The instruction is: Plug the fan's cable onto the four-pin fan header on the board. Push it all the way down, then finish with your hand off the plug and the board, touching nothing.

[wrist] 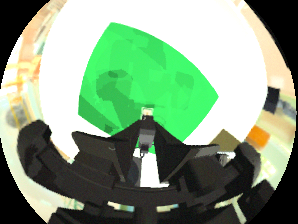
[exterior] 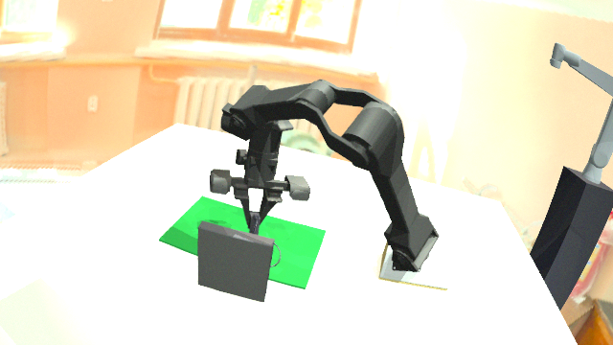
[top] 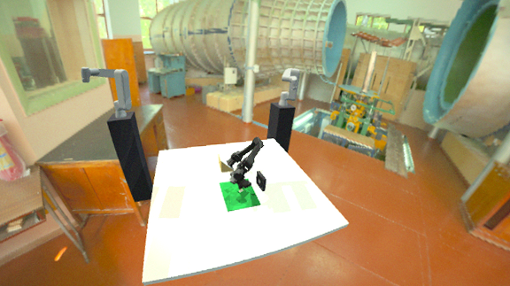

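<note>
Exterior: one fan (exterior: 236,263), one board (exterior: 306,254).

Orange-red floor (top: 357,208); windows (top: 157,16) (exterior: 259,21) bright at far left; pale shape near right window (top: 373,21), perhaps wall.

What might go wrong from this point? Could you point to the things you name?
The fingers (exterior: 254,218) grip the plug (wrist: 146,136) right by the pale header (wrist: 149,112); a slight misalignment could catch or bend pins. The cable (exterior: 279,255) loops beside the upright fan (exterior: 235,263) (top: 261,181), so it might snag or tug the plug askew.
</note>
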You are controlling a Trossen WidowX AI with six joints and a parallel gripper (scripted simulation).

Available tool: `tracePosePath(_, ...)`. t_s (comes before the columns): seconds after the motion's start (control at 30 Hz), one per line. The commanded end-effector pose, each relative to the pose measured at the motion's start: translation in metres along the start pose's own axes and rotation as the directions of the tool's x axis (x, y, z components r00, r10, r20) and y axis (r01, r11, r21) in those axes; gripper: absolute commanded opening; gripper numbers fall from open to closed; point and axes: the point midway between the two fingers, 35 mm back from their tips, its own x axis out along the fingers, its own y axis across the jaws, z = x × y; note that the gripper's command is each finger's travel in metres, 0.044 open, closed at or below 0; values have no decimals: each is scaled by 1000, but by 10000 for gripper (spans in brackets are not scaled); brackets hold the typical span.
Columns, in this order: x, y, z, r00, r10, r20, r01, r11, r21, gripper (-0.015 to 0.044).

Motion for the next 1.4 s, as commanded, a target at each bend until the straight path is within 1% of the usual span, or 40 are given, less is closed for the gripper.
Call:
tracePosePath(0.0,1,0,0,1000,4,-5,-4,1000,4,0)
tracePosePath(1.37,7,1,-1,1000,4,-5,-4,1000,6,0)
